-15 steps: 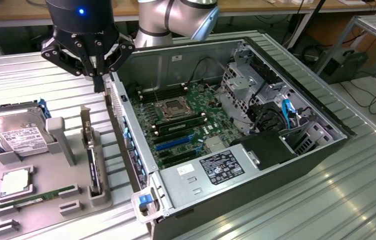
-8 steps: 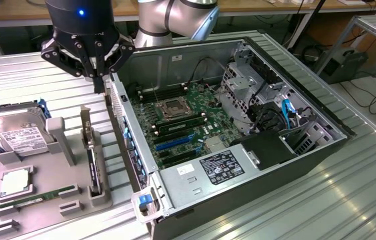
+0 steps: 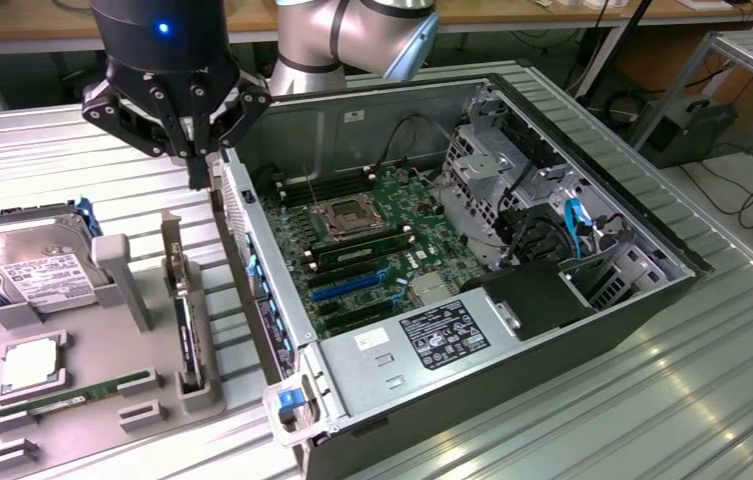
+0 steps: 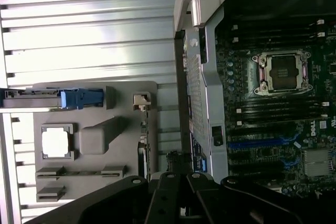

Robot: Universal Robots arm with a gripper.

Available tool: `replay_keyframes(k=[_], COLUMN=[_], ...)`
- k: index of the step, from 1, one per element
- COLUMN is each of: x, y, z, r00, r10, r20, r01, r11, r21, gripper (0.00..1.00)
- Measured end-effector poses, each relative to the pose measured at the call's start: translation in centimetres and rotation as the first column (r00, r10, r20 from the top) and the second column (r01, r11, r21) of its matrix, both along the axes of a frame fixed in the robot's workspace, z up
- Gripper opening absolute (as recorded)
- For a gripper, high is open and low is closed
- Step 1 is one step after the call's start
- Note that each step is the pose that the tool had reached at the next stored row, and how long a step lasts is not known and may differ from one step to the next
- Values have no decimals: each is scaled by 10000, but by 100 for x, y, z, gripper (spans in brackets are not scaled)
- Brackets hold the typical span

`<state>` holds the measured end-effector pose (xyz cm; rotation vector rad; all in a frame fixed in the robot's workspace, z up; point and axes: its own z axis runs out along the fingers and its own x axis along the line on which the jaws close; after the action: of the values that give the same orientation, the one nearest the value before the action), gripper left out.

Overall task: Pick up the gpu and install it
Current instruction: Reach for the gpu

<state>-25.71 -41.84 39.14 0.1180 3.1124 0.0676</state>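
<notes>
Ribbed metal benchtop (image 3: 696, 400) carries an open computer case (image 3: 349, 120) and, just beside it, a grey parts tray (image 3: 83, 340). We judge the pick-up barely begun: the gripper (image 3: 197, 178) hovers over the tray's far end, jaws pinched together, holding nothing. The gpu (image 3: 187, 330) stands on edge in its tray slot, long axis alongside the case wall, silver bracket (image 3: 171, 245) toward the gripper. Grasping calls for parted jaws straddling its thin top edge.

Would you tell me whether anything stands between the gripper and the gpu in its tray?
Nothing visible does: the gripper hangs above the gpu, which stands on edge in the grey tray, with open air between.
</notes>
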Motion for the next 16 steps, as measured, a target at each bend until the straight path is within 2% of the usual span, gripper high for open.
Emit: replay_keyframes(k=[16], x=[-3], y=[-50], z=[-12], r00=[10000], r10=[0], r20=[0], r01=[0], r11=[10000], r21=[0], gripper=[11])
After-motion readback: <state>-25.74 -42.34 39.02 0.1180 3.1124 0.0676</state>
